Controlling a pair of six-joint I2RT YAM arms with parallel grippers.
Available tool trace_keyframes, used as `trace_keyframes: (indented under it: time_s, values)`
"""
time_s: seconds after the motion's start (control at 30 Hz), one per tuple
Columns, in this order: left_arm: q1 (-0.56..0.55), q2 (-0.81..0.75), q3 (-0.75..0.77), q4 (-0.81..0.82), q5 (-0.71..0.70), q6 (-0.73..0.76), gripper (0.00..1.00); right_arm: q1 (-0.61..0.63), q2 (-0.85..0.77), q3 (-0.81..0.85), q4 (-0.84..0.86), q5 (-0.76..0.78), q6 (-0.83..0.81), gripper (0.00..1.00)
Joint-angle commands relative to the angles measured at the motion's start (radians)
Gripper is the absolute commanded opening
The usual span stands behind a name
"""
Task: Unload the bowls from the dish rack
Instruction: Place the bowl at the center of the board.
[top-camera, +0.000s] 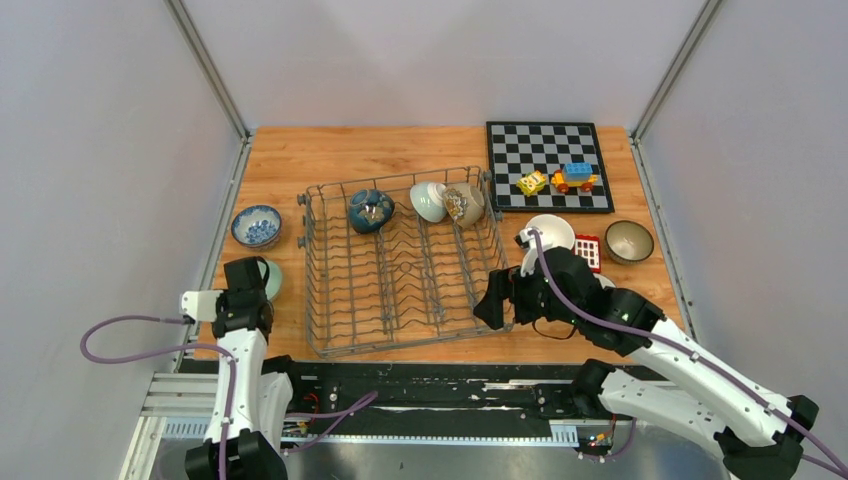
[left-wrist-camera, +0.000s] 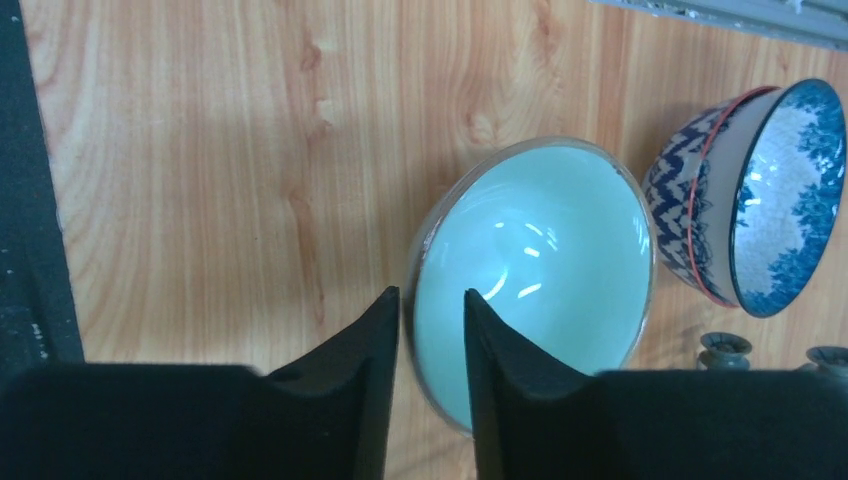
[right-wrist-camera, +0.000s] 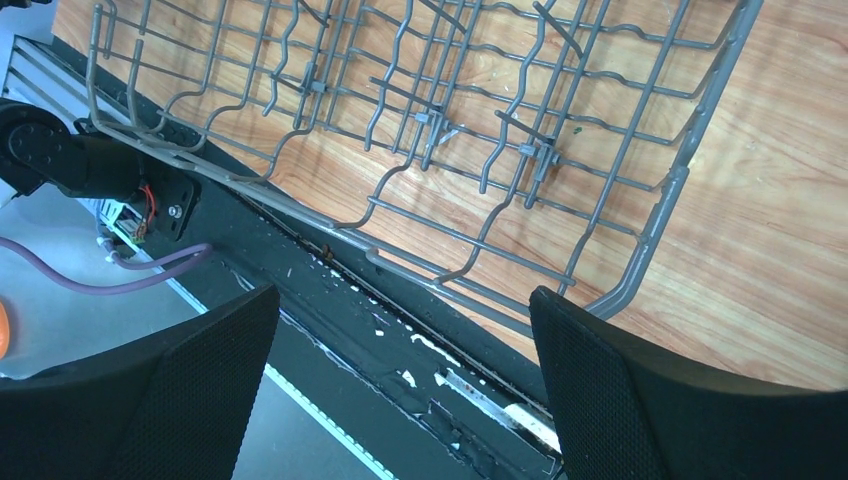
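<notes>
From above, the left gripper (top-camera: 250, 272) is low over the counter (top-camera: 300, 150), out to the left of the dish rack (top-camera: 400, 270). A pale green bowl (top-camera: 273, 280) sits right at its tip. A blue-and-white bowl (top-camera: 256, 225) sits just past the gripper, farther from the arm. The right gripper (top-camera: 490, 302) is at the near right corner of the rack and points at it. Three bowls stand on edge in the far row of the rack, well past this gripper: a dark teal bowl (top-camera: 370, 210), a pale bowl (top-camera: 428, 200) and a beige-brown bowl (top-camera: 465, 203). To the right of this gripper and farther back, a white bowl (top-camera: 550, 230) and a brown bowl (top-camera: 628, 240) sit on the counter.

In the left wrist view, the left gripper (left-wrist-camera: 430, 295) is open only a little. The rim of the pale green bowl (left-wrist-camera: 540, 270) stands in the thin gap. One finger (left-wrist-camera: 370, 370) is outside the bowl and the other is inside it. The bowl rests on the counter (left-wrist-camera: 200, 150). The blue-and-white bowl (left-wrist-camera: 760, 200) is ahead and to the right, just beside the green one.

In the right wrist view, the right gripper (right-wrist-camera: 400, 295) is wide open and holds nothing. The near edge of the dish rack (right-wrist-camera: 450, 130) lies just ahead of its fingers (right-wrist-camera: 640, 400). No bowl shows in this part of the rack.
</notes>
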Motion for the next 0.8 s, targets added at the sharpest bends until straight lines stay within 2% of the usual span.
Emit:
trace_keyframes:
  time_s: [0.0, 0.07, 0.2, 0.3, 0.43, 0.53, 0.63, 0.77]
  values:
    - [0.010, -0.001, 0.006, 0.040, -0.020, -0.006, 0.40, 0.003, 0.005, 0.041, -0.029, 0.025, -0.025, 0.98]
    - [0.010, -0.005, 0.022, 0.016, -0.021, 0.003, 0.52, 0.003, 0.005, 0.044, -0.030, 0.025, -0.027, 0.99]
    - [0.010, -0.025, 0.083, -0.069, -0.024, 0.034, 0.66, 0.003, 0.006, 0.044, -0.033, 0.027, -0.031, 0.99]
    - [0.011, -0.036, 0.185, -0.133, -0.025, 0.126, 0.79, 0.003, 0.008, 0.045, -0.033, 0.027, -0.037, 0.99]
    - [0.010, -0.018, 0.377, -0.204, -0.020, 0.254, 0.89, 0.003, 0.018, 0.057, -0.033, 0.026, -0.062, 0.99]
    - [-0.010, -0.011, 0.487, -0.150, 0.050, 0.376, 0.95, 0.002, 0.041, 0.084, -0.038, 0.078, -0.085, 0.99]
    - [-0.147, 0.020, 0.578, -0.109, 0.054, 0.446, 0.98, 0.002, 0.065, 0.113, -0.043, 0.129, -0.109, 0.99]
    - [-0.409, 0.100, 0.650, -0.024, 0.043, 0.539, 0.92, 0.002, 0.120, 0.172, -0.058, 0.207, -0.169, 0.99]
